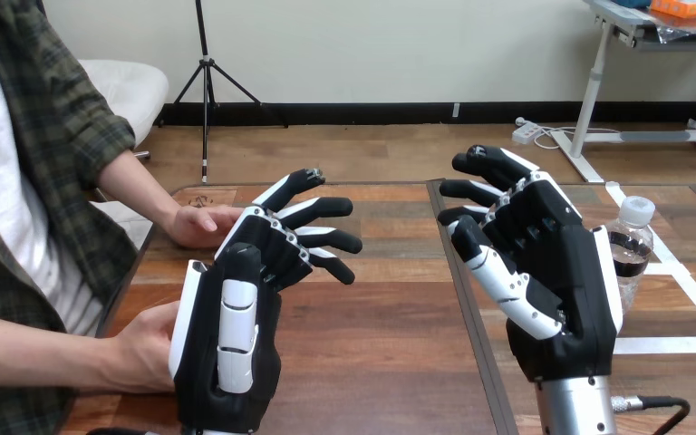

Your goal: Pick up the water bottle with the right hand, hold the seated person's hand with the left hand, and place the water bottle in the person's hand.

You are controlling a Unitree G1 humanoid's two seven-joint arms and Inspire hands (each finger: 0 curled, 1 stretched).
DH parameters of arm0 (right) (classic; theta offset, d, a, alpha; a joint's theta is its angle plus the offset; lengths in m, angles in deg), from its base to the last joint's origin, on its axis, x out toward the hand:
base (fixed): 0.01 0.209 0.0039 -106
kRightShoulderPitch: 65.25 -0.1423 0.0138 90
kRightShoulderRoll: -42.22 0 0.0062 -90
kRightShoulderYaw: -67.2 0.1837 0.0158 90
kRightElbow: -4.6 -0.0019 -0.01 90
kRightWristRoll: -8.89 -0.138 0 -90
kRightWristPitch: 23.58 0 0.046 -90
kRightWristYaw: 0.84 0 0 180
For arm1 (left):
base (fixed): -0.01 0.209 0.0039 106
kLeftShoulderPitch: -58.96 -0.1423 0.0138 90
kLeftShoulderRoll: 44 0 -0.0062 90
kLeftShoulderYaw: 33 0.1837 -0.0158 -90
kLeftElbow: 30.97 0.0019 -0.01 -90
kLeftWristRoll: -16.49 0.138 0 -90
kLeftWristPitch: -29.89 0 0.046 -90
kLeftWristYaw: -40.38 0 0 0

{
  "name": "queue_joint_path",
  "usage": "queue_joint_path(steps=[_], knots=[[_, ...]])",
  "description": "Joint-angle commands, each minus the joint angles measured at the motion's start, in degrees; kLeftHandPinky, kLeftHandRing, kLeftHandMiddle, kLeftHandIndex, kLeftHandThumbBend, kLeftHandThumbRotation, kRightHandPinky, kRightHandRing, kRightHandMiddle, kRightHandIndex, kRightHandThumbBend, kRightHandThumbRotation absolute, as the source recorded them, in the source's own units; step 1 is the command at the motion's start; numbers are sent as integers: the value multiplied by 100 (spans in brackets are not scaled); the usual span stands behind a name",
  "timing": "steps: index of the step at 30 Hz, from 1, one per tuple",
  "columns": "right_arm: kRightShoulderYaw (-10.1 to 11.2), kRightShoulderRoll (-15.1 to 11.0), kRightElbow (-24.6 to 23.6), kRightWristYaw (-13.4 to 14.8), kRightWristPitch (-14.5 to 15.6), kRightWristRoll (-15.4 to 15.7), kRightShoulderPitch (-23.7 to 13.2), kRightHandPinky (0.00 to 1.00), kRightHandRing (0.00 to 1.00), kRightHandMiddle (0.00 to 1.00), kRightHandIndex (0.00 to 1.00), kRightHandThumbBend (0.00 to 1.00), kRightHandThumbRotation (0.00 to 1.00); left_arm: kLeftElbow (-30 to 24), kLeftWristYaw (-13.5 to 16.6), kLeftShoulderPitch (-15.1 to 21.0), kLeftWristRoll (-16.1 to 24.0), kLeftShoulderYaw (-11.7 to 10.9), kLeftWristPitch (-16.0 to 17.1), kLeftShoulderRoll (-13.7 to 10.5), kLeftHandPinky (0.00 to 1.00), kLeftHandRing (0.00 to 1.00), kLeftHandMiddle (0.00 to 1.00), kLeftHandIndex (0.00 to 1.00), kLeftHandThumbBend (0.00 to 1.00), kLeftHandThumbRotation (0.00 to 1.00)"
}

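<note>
The fingers of the right hand (553,272) are spread and only lightly bent, with nothing between them and the thumb, so the hand is released and holds nothing. It stands raised over the table (390,353), palm turned toward the middle. Just behind its outer edge stands the water bottle (633,246), upright on the table at the view's right, with a white cap. The hand covers part of its side, and I cannot tell if the two touch.

The fingers of the left hand (236,317) are also stretched out and loose, grasping nothing. Beside its back, at the table's left edge, rests the person's nearer hand (140,349), very near or touching, but no robot finger curls round it. The person's farther hand (195,225) lies on the table beyond the left fingertips, apart from them.

In my judgement the first step, picking up the bottle, is not yet done. The next move asks the right hand to turn its palm to the bottle and close on its body below the cap, without tipping it.
</note>
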State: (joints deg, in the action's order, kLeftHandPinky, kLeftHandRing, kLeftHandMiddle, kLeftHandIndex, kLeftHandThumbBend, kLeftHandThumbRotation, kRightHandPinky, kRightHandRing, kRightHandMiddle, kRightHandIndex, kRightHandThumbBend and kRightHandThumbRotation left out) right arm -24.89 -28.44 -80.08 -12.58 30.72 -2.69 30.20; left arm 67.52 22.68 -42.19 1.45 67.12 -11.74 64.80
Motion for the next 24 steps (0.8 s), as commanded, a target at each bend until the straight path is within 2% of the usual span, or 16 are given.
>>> queue_joint_path(steps=[1, 10, 19, 24], knots=[[-14, 148, 16, -22, -153, -76, -476, 57, 69, 75, 71, 60, 18, -219, 67, 165, 98, -79, 45, 88, 43, 59, 71, 79, 50, 100], [-20, 140, 47, -58, -177, -78, -507, 57, 69, 75, 72, 59, 19, -233, 177, 196, 205, -133, 89, 78, 43, 59, 71, 79, 51, 100], [-7, 116, 0, -38, -153, -34, -506, 58, 71, 76, 72, 58, 19, -166, 192, 200, 206, -92, 116, 103, 42, 58, 70, 79, 48, 100], [84, 70, 11, 135, -325, 284, -528, 60, 72, 77, 73, 59, 19, -105, 222, 193, 256, -90, 139, 141, 42, 58, 70, 80, 45, 100]])
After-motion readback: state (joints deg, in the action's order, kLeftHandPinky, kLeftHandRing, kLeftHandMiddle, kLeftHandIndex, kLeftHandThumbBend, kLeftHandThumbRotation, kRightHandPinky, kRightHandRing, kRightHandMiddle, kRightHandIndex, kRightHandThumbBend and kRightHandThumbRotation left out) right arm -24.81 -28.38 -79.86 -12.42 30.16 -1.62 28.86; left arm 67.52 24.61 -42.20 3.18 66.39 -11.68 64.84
